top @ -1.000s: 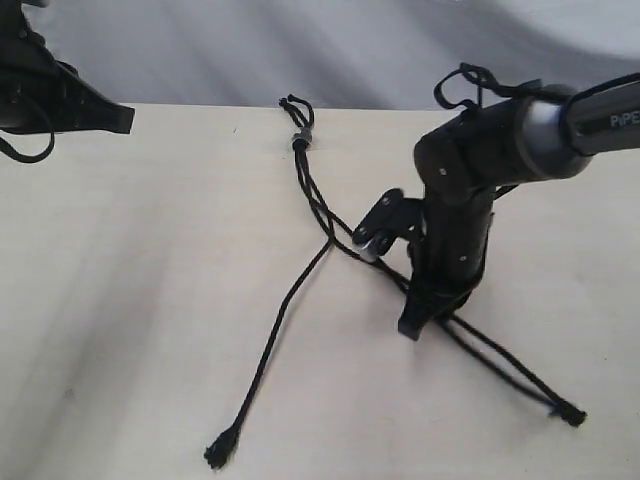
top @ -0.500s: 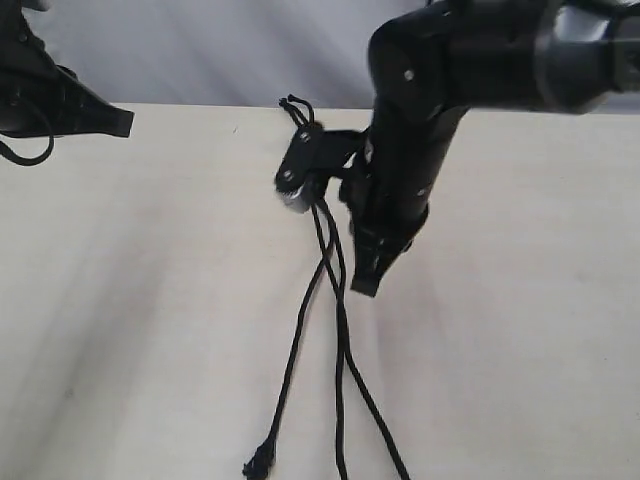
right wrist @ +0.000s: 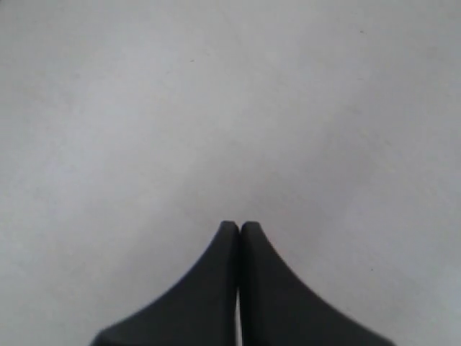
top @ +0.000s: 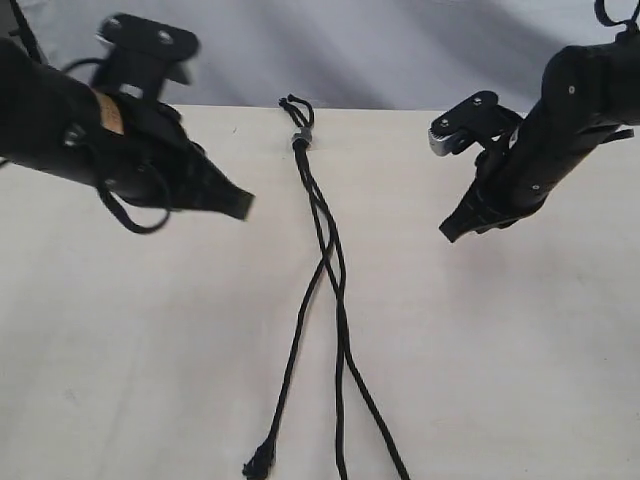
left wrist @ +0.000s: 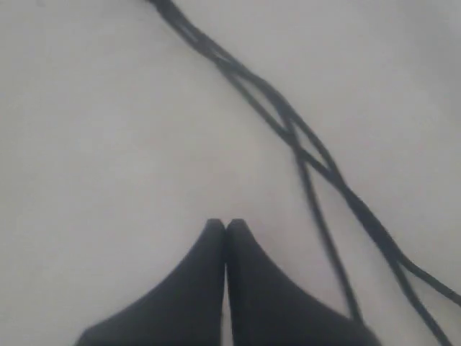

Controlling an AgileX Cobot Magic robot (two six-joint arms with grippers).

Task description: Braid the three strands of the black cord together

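Note:
The black cord (top: pixel 322 215) lies down the middle of the table, bound at its far end by a small grey band (top: pixel 301 137) with short loops. Its three strands (top: pixel 340 330) cross a few times, then spread toward the near edge; one ends in a knot (top: pixel 259 464). In the left wrist view the crossed strands (left wrist: pixel 292 133) run beside my gripper. My left gripper (top: pixel 240 205) hangs left of the cord, shut and empty (left wrist: pixel 226 225). My right gripper (top: pixel 449 231) hangs to the right, shut and empty (right wrist: pixel 240 226); no cord shows in its view.
The pale wooden table (top: pixel 150 350) carries only the cord. A grey cloth backdrop (top: pixel 350 50) stands behind the table's far edge. Thick black cables (top: pixel 130 215) loop off the left arm.
The right arm has pulled away from the cord to the right. The left arm has swung in from the far left corner toward the cord. The cord has not moved in the last half second.

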